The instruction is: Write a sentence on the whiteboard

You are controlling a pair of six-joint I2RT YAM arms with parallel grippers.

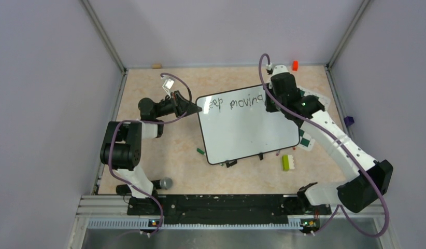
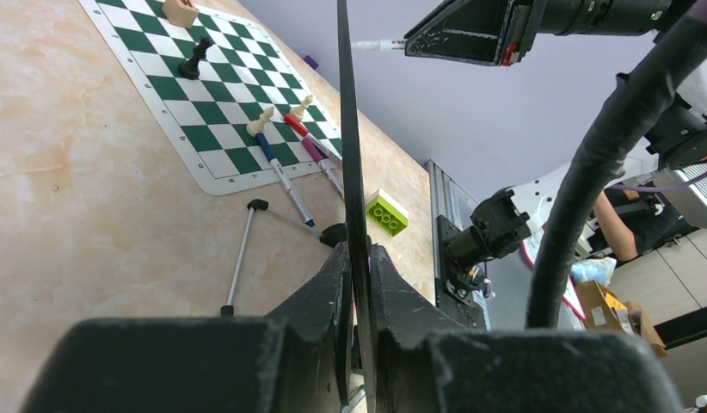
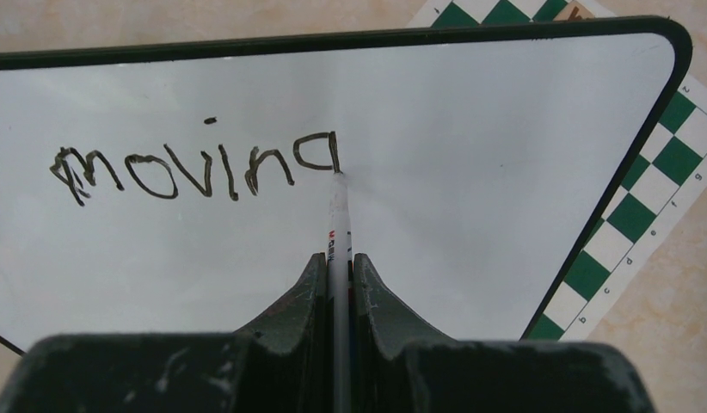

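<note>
Whiteboard (image 1: 252, 132) sat mid-worktop (image 1: 148, 88), skewed, its two small black feet on the edge nearest the arm bases. Its right side overlapped the chess mat (image 3: 651, 198).

Left arm (image 1: 123, 145): jaws closed on the board's thin black rim at the far-left corner. In the left wrist view the rim ran edge-on straight up from between the two fingers (image 2: 320, 297).

Right arm (image 1: 330, 137): jaws closed on a white marker (image 3: 337, 215), barrel pinched between the fingers. The tip touched the board face at the last letter of "moving".

The sentence (image 1: 237, 102): one line of dark handwriting along the far edge of the board, upright to both cameras. "moving" was legible in the right wrist view. From above, "eep" preceded it, with the first letter lost in glare. No second line was written.

Other items noted:
- Green brick (image 1: 286, 162) lay on the worktop just beside the board's near-right corner.
- In the left wrist view, three markers (image 2: 281, 176) lay side by side across the mat's edge.
- A black chess piece (image 2: 193, 60) and two pale pieces (image 2: 261, 120) stood upright on the mat.
- A thin pale rod (image 2: 241, 258) with black ends lay on the worktop near the mat.
- A small orange object (image 1: 295, 65) sat at the far edge; could not tell what it was.
</note>
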